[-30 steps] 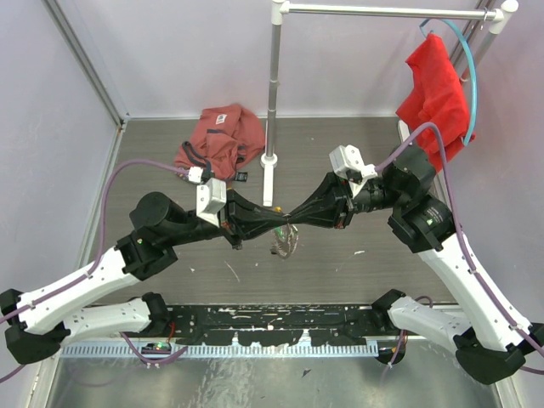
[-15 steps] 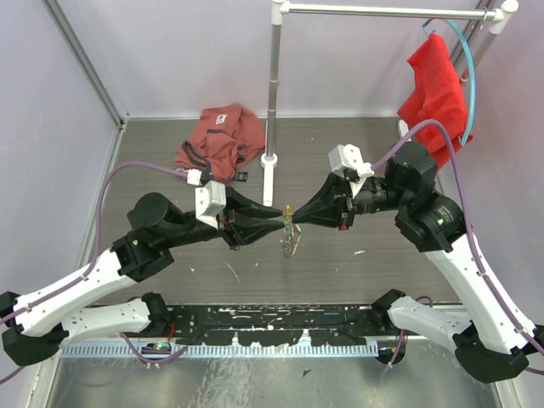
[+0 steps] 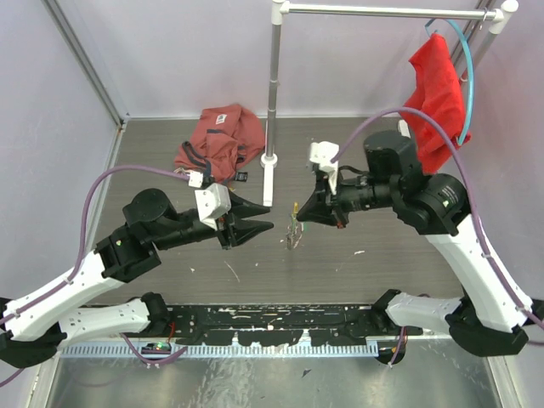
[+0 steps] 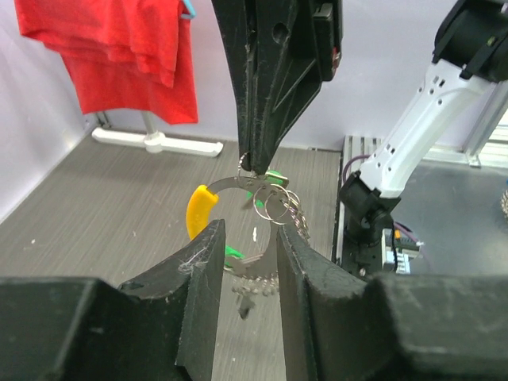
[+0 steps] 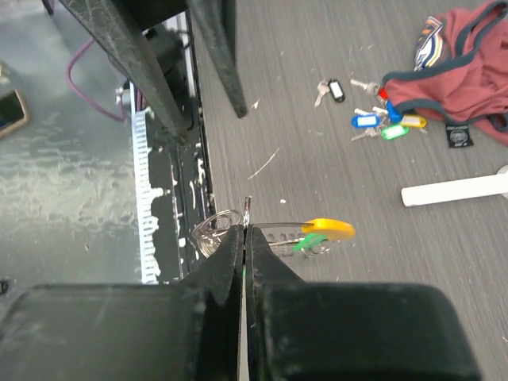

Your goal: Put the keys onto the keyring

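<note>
My right gripper (image 3: 299,214) is shut on the keyring (image 3: 293,228) and holds it in the air above the table. In the right wrist view my right gripper (image 5: 244,232) pinches the thin loop (image 5: 216,230). Its yellow-orange tag (image 5: 327,228) and a green-tagged key (image 5: 305,240) stick out to the right. My left gripper (image 3: 265,225) is open and just left of the ring, not touching it. In the left wrist view the ring (image 4: 266,198) hangs beyond my left gripper (image 4: 248,258). Loose keys (image 5: 379,123) with blue, yellow, green and black tags lie on the table.
A crumpled red-brown garment (image 3: 221,140) lies at the back left, next to the loose keys. A white rack pole (image 3: 272,102) stands on its base behind the grippers. A red cloth (image 3: 435,89) hangs from the rack at the right. A black rail (image 3: 272,321) runs along the near edge.
Both grippers met at the keyring a second ago. My left gripper has let go and drawn back to the left. My right arm has moved slightly down and right, still holding the ring.
</note>
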